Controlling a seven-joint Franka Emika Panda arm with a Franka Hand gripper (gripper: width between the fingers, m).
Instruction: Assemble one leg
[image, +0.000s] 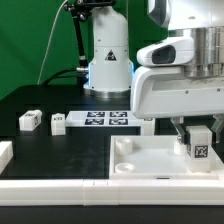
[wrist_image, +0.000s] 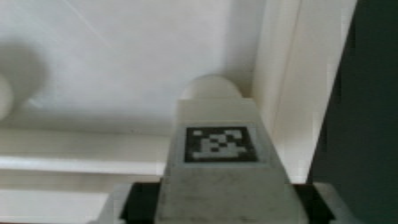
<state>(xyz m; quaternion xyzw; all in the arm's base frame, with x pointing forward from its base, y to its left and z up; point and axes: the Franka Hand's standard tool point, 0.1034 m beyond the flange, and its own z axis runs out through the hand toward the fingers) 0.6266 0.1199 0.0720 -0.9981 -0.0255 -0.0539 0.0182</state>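
My gripper (image: 197, 128) is shut on a leg (image: 197, 143), a small white block with a black-and-white tag on its face. It holds the leg upright over the near right corner of the large white tray-like piece (image: 150, 160). In the wrist view the leg (wrist_image: 217, 150) fills the middle between my two dark fingers (wrist_image: 148, 200), and its far end points at a rounded corner recess (wrist_image: 217, 88) of the tray piece (wrist_image: 107, 90). Two more legs (image: 30, 120) (image: 57, 123) lie on the black table at the exterior view's left.
The marker board (image: 105, 120) lies flat on the table behind the tray piece. A white part's corner (image: 4, 152) shows at the exterior view's left edge. The arm's base (image: 108, 65) stands at the back, before a green backdrop.
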